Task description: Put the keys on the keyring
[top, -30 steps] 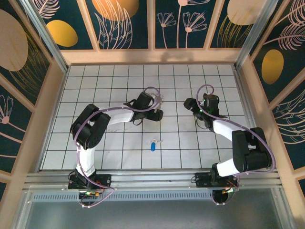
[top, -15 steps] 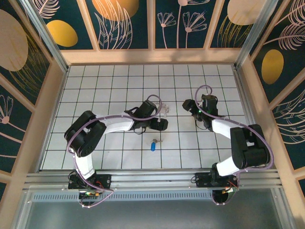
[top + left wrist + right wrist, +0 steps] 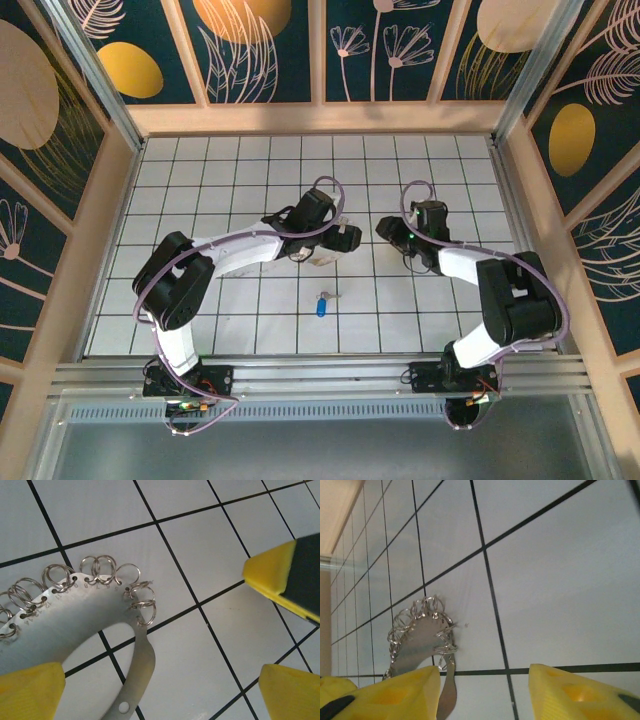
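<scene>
**Top view.** No brand or label can be read here. The key [image 3: 321,304], blue-headed, lies alone on the white tiled bench [image 3: 200,180], towards the near edge and well apart from both claws. Dark wall panels [image 3: 270,50] painted with gold discs and pale plant outlines box the bench in, and a metal rail [image 3: 320,372] runs along the front. Your left arm [image 3: 240,250] reaches up and to the right, bent at the elbow, with the left claw [image 3: 338,240] near the bench's middle. Your right arm [image 3: 470,265] bends in from the other side, and the right claw [image 3: 388,228] sits near the left one.

**Left wrist.** The keyring [image 3: 75,617] is a flat metal crescent on the tiles, with small wire rings [image 3: 105,569] threaded along its outer rim and a thin tail curving down. Tiny numerals are stamped beside the holes, too small for you to read. Your left claw [image 3: 160,700] stands wide apart, clamped on nothing. One yellow pad [image 3: 30,692] overlaps the crescent's near end. Another yellow-and-black finger [image 3: 285,580] juts in from the right.

**Right wrist.** The keyring [image 3: 417,645] lies ahead and to the left. Your right claw [image 3: 485,695] has its fingers apart, with bare tile between them. The keyring's tail runs just beside one finger, and you cannot tell whether they touch.
</scene>
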